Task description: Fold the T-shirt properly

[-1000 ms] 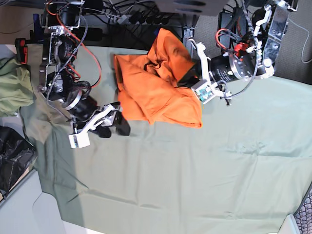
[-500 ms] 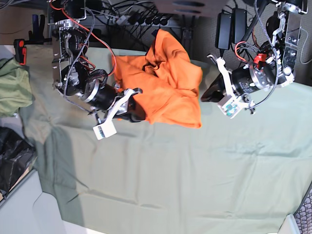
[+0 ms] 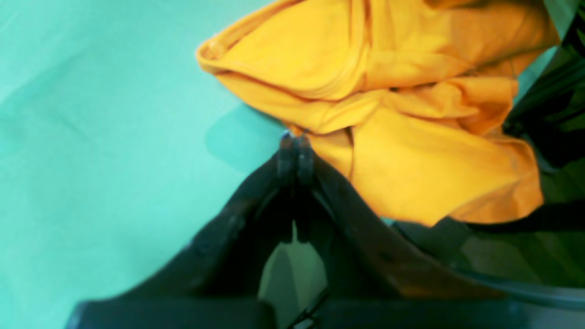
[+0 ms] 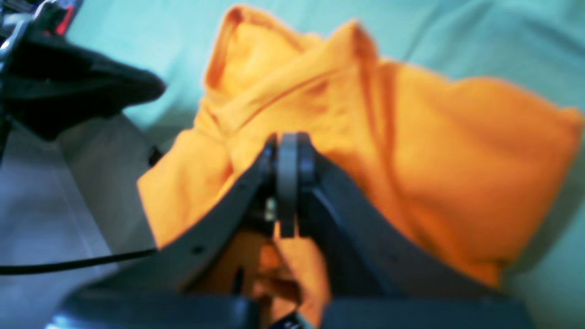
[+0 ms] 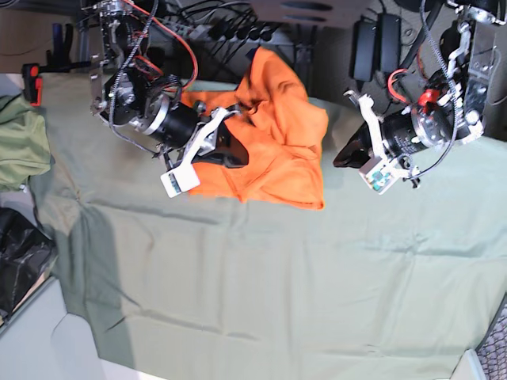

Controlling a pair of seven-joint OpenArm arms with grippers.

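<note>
Lying rumpled at twelve o'clock in the base view, on a wide sage-green, softly creased cloth (image 5: 301, 277): a plain bright orange, short-sleeved fabric T-shirt (image 5: 277, 178), probably placed there to sit within reach of both arms. Poised over the shirt at eleven o'clock, beside a pale angular bracket: a black, tapering right gripper (image 5: 240, 160), fingers pressed together, perhaps to catch a layer or to press down a fold; impossible to tell whether any fabric is pinched. Set just off the shirt's edge at two o'clock: a matching black, wedge-shaped left gripper (image 5: 339, 161), fingertips also pressed together with nothing between them, likely standing aside to leave room for the other arm.

Made of thin, limp knit, by the look of it, with soft ridges, a loose hump at twelve o'clock and a flatter, straighter hem towards six o'clock. Far from a neat rectangle; probably in need of spreading and squaring before any proper fold, with a risk of dragging stacked layers together. Heaped at ten o'clock: a wrinkled olive-green garment (image 5: 24, 150). Dumped below, towards eight o'clock: a glossy, crinkled black bundle (image 5: 24, 253).
</note>
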